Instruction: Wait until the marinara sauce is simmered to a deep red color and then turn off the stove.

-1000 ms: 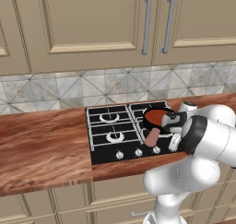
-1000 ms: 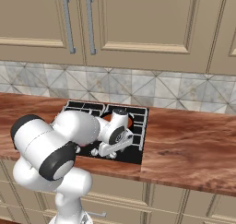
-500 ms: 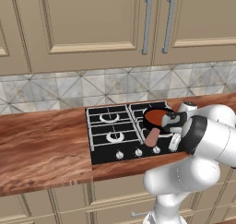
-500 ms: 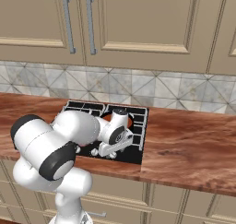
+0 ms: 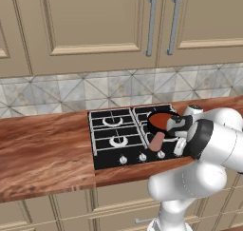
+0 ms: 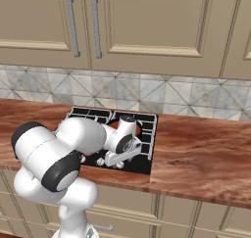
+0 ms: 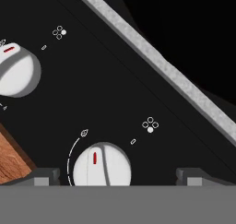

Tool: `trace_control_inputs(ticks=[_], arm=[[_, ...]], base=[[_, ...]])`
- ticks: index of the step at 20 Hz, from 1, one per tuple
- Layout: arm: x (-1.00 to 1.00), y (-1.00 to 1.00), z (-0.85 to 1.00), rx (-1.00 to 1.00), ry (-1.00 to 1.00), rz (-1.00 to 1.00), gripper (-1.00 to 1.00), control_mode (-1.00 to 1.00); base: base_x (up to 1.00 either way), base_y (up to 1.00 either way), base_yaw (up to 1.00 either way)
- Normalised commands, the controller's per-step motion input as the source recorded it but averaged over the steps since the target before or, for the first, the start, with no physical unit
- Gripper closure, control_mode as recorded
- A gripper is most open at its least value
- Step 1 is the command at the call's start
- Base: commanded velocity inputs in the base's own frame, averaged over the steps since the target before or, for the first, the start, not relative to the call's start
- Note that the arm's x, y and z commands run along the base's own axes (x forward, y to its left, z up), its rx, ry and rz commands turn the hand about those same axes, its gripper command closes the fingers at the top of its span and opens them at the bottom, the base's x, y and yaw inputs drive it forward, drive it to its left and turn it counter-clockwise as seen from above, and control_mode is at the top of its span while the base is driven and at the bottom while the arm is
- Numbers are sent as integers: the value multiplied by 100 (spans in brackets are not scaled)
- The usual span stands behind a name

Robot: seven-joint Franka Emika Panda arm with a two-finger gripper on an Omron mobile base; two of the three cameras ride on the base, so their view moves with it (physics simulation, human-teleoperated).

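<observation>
Presently, item: small round white knob (image 7: 102, 165) on the black rectangular gas stove (image 5: 116, 139) set in the wooden worktop (image 5: 42, 151); rigid, smooth, likely slippery. I'd pinch its raised ridge. Claw (image 7: 115, 176) wide, straddling it.

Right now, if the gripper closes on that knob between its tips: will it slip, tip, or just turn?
The knob looks like a smooth white dome, so the fingertips may slip unless they catch its raised ridge. It sits flush on the stove panel, so it should probably rotate, not tip or lift. It seems rigid, unlikely to deform.
</observation>
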Motion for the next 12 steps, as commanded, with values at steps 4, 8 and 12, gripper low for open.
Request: trace_control_inputs(ticks=[4, 8, 12], arm=[[0, 0, 0, 0, 0, 0, -100, -100], [0, 0, 0, 0, 0, 0, -100, -100], [0, 0, 0, 0, 0, 0, -100, -100]], base=[[0, 0, 0], [0, 0, 0], [0, 0, 0]])
